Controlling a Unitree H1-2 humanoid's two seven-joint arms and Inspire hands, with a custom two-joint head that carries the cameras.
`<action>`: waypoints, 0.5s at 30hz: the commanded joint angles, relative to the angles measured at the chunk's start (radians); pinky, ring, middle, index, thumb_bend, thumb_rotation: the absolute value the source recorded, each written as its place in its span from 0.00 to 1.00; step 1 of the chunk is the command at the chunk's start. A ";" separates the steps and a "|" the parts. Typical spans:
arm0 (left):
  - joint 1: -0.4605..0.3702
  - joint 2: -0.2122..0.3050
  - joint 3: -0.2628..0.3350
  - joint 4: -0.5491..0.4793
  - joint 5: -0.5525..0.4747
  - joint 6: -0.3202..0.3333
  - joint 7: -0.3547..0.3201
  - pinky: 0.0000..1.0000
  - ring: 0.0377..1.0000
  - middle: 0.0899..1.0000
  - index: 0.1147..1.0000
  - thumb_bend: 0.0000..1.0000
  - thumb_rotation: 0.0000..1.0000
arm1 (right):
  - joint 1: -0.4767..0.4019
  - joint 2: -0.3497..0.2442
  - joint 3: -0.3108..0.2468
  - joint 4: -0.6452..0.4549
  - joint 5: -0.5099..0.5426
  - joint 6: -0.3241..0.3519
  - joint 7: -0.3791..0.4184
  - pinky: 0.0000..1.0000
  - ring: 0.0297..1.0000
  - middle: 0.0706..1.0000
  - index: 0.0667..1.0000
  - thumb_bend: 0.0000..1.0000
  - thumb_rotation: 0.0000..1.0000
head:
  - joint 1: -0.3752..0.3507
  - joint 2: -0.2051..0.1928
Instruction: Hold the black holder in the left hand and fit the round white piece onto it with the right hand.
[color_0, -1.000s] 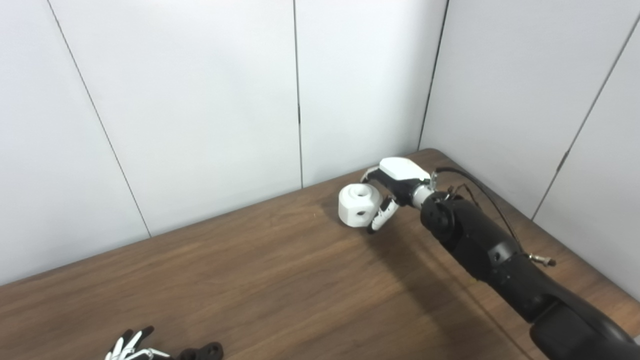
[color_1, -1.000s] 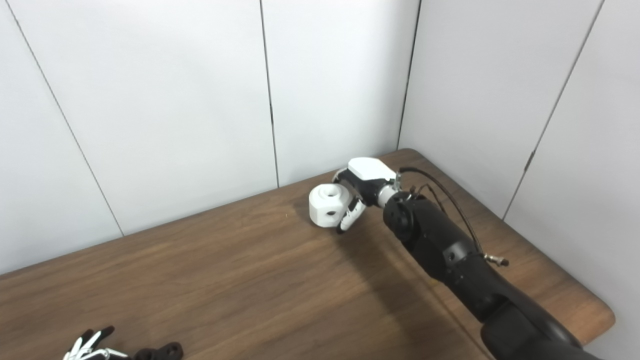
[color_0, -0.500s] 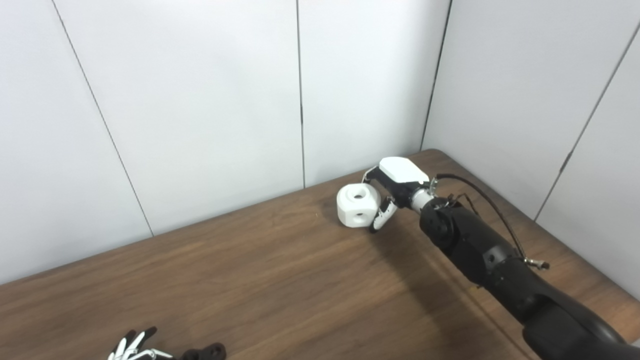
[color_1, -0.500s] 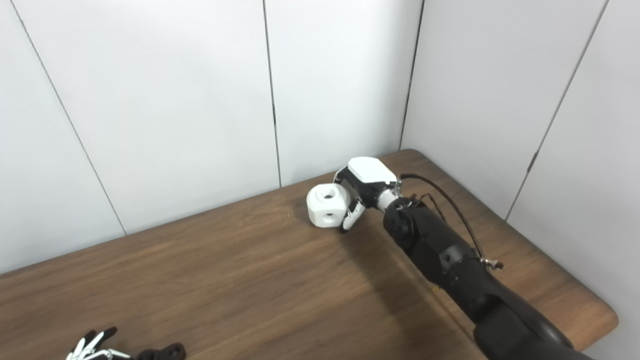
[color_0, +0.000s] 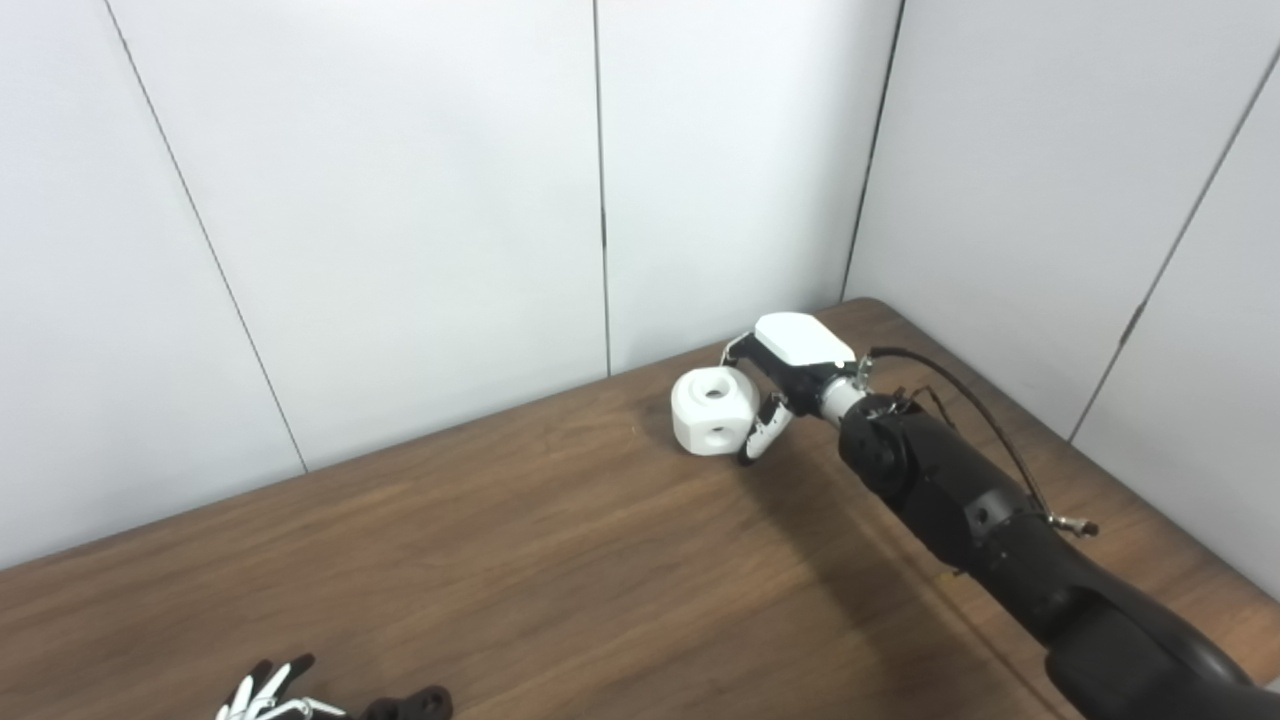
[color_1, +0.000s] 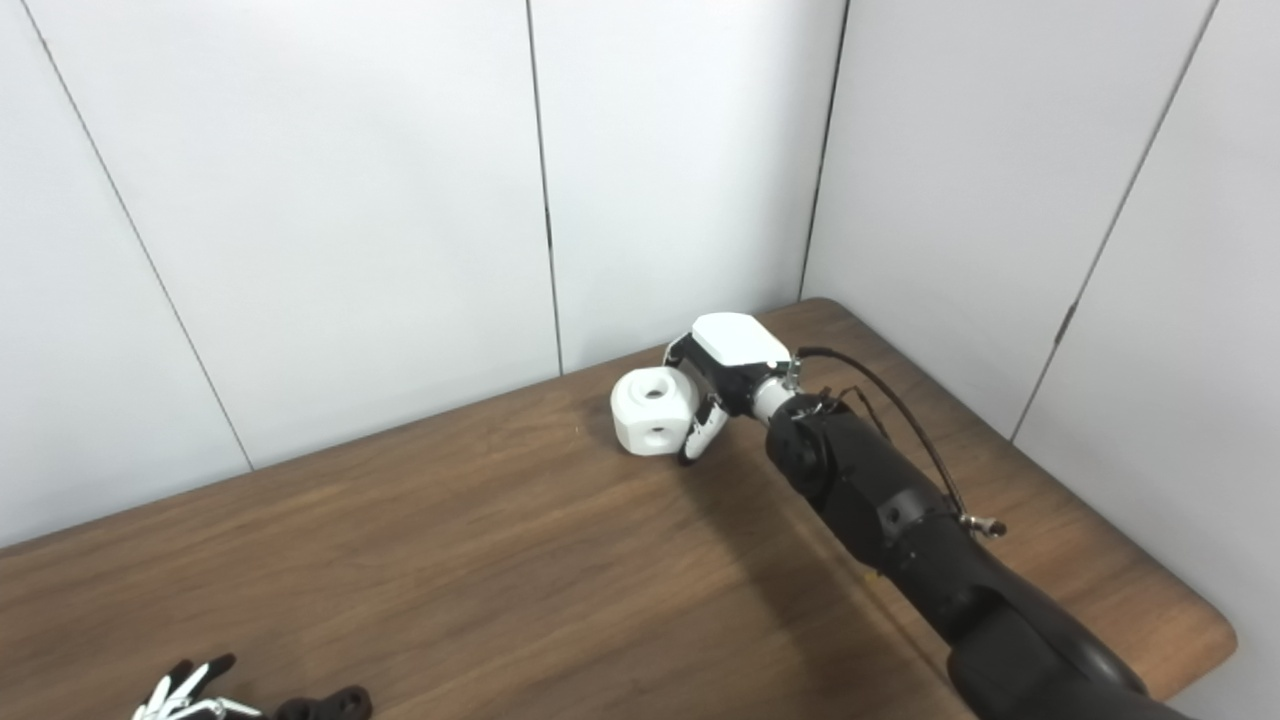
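Right hand (color_0: 790, 375) is at the far side of the surface (color_0: 560, 560), close to the corner of the white walls (color_0: 400, 200), and its fingers are closed around the round white piece (color_0: 712, 411). One finger (color_0: 760, 436) comes down on the near side of the piece and the other fingers go behind it, so the piece sits between them. The white piece is a rounded block with a hole on the top face and one more hole on the side that looks toward the camera. Its lower edge is very near the wood, but I cannot tell if it touches the surface or is lifted a little. The black arm (color_0: 980, 520) of this hand goes from the wrist down to the lower right edge, with a thin black cable (color_0: 960, 385) making a curve above it.

Left hand (color_0: 262, 695) is only partly seen at the bottom edge, far from the right hand; some black and white fingertips point up and are spread apart. The black holder (color_0: 408, 706) lies flat on the surface just beside these fingers, on their right, with round holes in it. Most of the hand is cut by the edge, so I cannot tell if it is grasping the holder or only near it
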 joint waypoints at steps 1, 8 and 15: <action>0.009 0.002 -0.007 -0.004 0.012 0.010 -0.010 1.00 1.00 0.90 0.42 0.52 0.04 | -0.037 -0.019 -0.023 -0.034 0.027 0.016 0.024 0.87 0.83 0.77 0.44 0.51 0.13 | -0.001 0.002; 0.005 0.001 -0.004 -0.001 0.007 0.015 -0.014 1.00 1.00 0.90 0.42 0.52 0.04 | -0.011 0.001 -0.076 -0.096 0.136 0.062 0.103 0.89 0.85 0.81 0.45 0.51 0.13 | 0.000 0.001; 0.001 0.001 -0.004 0.008 0.004 0.008 -0.012 1.00 1.00 0.90 0.42 0.52 0.04 | -0.001 -0.009 -0.099 -0.110 0.197 0.049 0.135 0.78 0.82 0.79 0.45 0.51 0.13 | -0.002 0.003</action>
